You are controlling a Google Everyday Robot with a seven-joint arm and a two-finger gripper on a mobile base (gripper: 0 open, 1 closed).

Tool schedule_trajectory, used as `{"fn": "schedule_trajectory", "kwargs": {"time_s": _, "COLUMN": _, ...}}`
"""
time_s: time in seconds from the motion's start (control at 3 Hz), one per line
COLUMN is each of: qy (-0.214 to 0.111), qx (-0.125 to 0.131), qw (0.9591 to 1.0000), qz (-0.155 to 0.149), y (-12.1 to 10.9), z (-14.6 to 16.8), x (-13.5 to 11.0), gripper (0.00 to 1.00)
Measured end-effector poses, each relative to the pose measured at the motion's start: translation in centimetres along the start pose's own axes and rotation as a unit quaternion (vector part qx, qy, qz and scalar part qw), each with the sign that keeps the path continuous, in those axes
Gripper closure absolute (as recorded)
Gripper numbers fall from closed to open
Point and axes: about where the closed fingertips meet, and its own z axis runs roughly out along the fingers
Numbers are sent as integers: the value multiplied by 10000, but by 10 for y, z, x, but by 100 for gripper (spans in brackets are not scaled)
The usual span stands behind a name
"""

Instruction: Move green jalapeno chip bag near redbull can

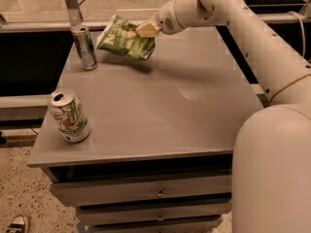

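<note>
The green jalapeno chip bag (125,42) hangs in the air above the far left part of the table, tilted, held by its right end. My gripper (146,29) is shut on the bag, at the end of the white arm that reaches in from the right. The redbull can (84,47), slim and silver-blue, stands upright at the table's far left corner, just left of the bag with a small gap between them.
A wider white can with green markings (69,116) stands upright near the front left edge of the grey table (194,110). Drawers sit under the tabletop. My white arm and body fill the right side. A metal post rises behind the redbull can.
</note>
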Motion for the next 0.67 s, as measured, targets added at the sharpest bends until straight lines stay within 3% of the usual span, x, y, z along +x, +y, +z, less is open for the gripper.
{"fn": "schedule_trajectory", "kwargs": {"time_s": 0.33, "qy": 25, "qx": -228, "qw": 9997, "qz": 45, "y": 11, "z": 17, "x": 2, "gripper": 100}}
{"fn": "schedule_trajectory", "kwargs": {"time_s": 0.67, "qy": 96, "qx": -360, "qw": 9992, "qz": 150, "y": 15, "z": 34, "x": 8, "gripper": 77}}
